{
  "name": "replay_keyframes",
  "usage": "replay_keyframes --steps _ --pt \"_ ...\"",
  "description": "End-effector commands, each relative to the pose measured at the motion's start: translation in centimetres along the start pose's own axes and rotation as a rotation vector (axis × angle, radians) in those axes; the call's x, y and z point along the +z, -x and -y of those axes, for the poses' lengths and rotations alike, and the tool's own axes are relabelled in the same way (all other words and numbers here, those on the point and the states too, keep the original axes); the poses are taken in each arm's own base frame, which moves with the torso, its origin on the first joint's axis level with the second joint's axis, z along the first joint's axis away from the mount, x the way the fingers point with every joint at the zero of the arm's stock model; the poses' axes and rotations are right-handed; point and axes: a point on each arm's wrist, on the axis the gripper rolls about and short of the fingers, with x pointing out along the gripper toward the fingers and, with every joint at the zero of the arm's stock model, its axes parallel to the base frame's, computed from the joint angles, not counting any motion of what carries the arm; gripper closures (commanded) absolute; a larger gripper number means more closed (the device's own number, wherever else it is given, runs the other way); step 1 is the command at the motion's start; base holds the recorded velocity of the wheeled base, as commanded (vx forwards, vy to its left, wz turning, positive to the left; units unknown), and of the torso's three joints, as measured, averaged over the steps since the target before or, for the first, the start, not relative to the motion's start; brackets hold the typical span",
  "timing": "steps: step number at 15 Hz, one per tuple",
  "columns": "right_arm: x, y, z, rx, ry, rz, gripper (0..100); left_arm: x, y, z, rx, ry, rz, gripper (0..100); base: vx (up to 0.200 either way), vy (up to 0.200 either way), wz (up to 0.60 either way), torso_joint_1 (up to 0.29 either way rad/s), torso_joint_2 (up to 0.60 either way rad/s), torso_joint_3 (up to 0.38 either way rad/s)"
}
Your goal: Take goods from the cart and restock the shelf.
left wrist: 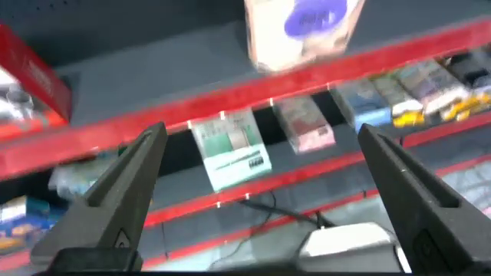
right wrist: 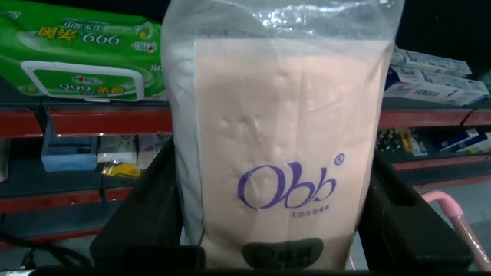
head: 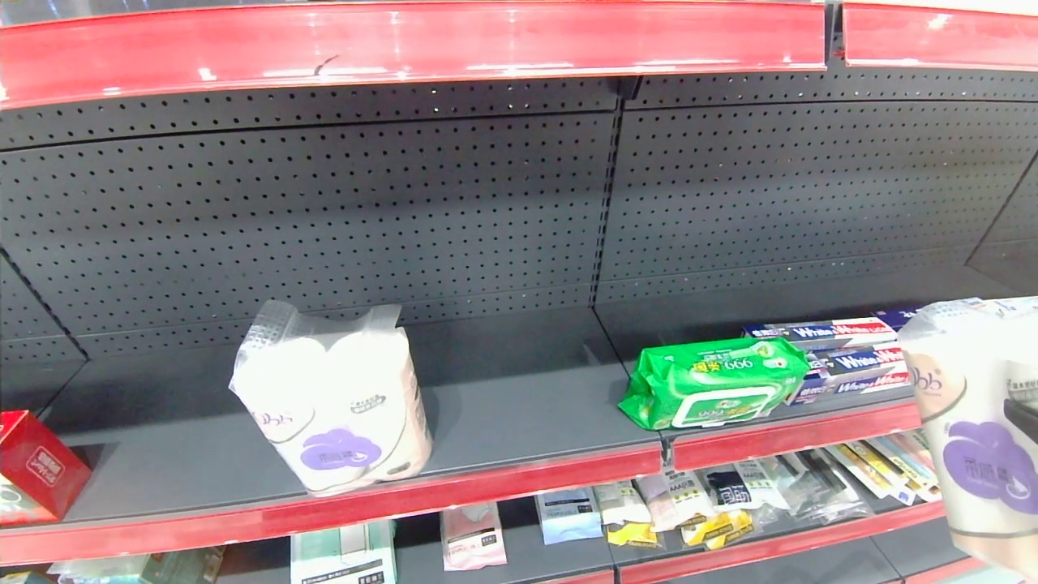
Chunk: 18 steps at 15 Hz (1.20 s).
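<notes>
A white and purple toilet paper pack (head: 332, 405) stands upright on the grey shelf (head: 519, 405), left of centre. A second pack of the same kind (head: 981, 422) hangs at the far right, in front of the shelf edge. My right gripper (right wrist: 276, 222) is shut on it, with the fingers (right wrist: 146, 207) pressing both sides of the peach and white pack (right wrist: 280, 146). My left gripper (left wrist: 261, 199) is open with nothing in it, in front of the lower shelves and below the standing pack (left wrist: 303, 31).
A green wipes pack (head: 714, 381) and stacked toothpaste boxes (head: 843, 357) lie on the right part of the shelf. A red box (head: 36, 466) sits at the left end. Bare shelf lies between the standing pack and the wipes. Small packets (head: 697, 503) fill the lower shelf.
</notes>
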Motion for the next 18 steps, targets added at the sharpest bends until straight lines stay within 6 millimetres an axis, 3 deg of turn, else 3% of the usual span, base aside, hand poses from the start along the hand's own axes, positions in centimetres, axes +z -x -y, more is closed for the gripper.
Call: replay_keyframes --steps 1,8,12,15,18 --pt "-0.1 0.4 0.0 -0.007 -0.003 0.012 100 -0.1 0.7 0.1 0.008 -0.008 0.065 0 0.000 0.000 0.00 0.000 0.00 0.000" --pt "-0.1 0.7 0.2 -0.025 -0.009 0.022 100 0.5 0.7 -0.4 0.322 0.098 0.051 0 0.000 0.000 0.00 0.000 0.00 0.000" --pt "-0.3 1.0 0.1 -0.026 -0.007 0.030 100 -0.5 -1.2 -0.4 0.237 0.102 0.133 0 0.000 0.000 0.00 0.000 0.00 0.000" --pt "-0.6 1.2 0.0 -0.027 -0.009 0.029 100 -2.9 -3.4 -0.5 0.217 0.096 0.188 0 0.000 0.000 0.00 0.000 0.00 0.000" --pt "-0.6 1.3 0.0 -0.027 -0.009 0.029 100 -2.9 -3.5 -0.5 0.215 0.099 0.183 0 0.000 0.000 0.00 0.000 0.00 0.000"
